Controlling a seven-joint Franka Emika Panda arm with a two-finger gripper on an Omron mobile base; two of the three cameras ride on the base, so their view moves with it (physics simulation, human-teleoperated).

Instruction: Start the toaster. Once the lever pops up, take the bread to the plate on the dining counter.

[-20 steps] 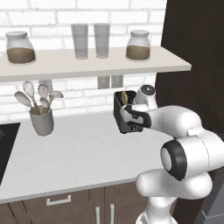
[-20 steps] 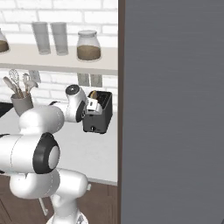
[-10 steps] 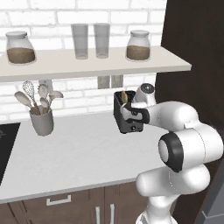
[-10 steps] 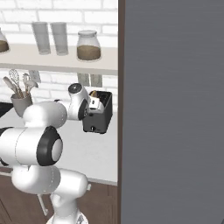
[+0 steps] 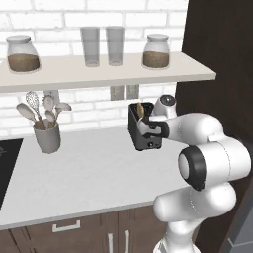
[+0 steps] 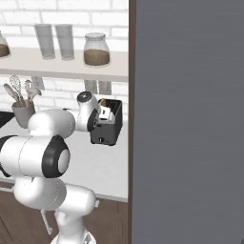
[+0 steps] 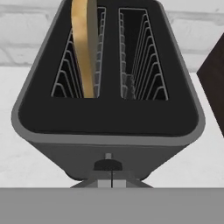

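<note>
The black toaster (image 5: 144,134) stands on the pale worktop by the brick wall, also seen in the right base view (image 6: 108,129). A slice of bread (image 7: 83,43) stands upright in its left slot and pokes above the top (image 5: 140,109); the right slot is empty. My gripper (image 7: 112,183) is shut, its tips pressed together just above the small dark lever (image 7: 108,165) on the toaster's narrow face. In the left base view my gripper (image 5: 149,130) sits against that face, and in the right base view it (image 6: 105,116) hangs over the toaster's near end. The plate and the dining counter are out of view.
A grey utensil crock (image 5: 47,136) stands at the left of the worktop. A shelf (image 5: 99,74) above holds jars and two glasses. A tall dark cabinet (image 5: 222,74) flanks the toaster on the right. A black cooktop (image 5: 6,163) lies at the left edge.
The hand has risen slightly beside the toaster's narrow face and the elbow has risen and moved forward, away from the cameras. The gripper stays shut; the bread has not moved.
</note>
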